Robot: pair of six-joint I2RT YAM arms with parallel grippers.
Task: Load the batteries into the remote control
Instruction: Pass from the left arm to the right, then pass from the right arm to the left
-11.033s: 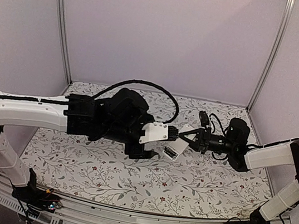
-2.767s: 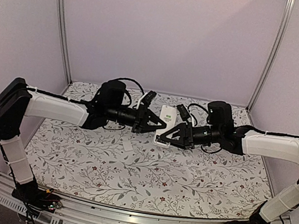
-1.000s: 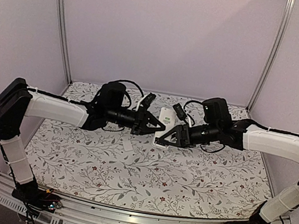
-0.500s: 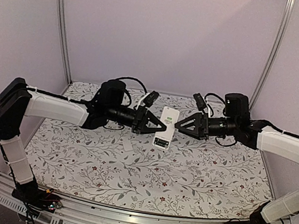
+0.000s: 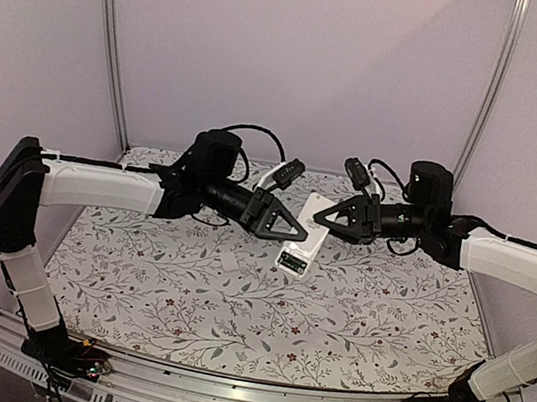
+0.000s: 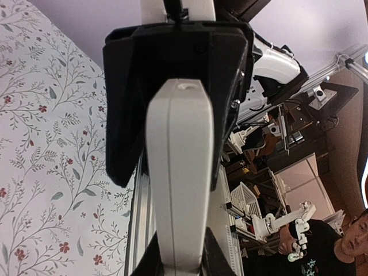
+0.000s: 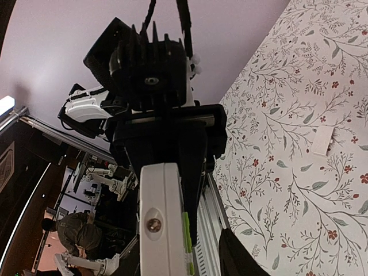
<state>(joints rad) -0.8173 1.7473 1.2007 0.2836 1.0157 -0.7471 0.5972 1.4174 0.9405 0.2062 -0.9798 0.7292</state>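
Mid-table: slim white rectangular remote control (image 5: pixel 306 237), tilted, clamped in left tool (image 5: pixel 296 232). Right tool (image 5: pixel 320 218) sits at its far end, so the gap between the tools is filled. White-and-black left arm (image 5: pixel 99 186) and right arm (image 5: pixel 512 263) reach in from both sides, barring the far half. Near half of the floral-cloth table (image 5: pixel 229 327) is open. Small flat white cover plate (image 5: pixel 230 259) lies below the left tool. Lilac back wall (image 5: pixel 299 64) closes the rear.

White remote control (image 5: pixel 310 229); black fingers (image 5: pixel 277 223); table (image 5: pixel 232 307) white, grey vine print, red flowers.
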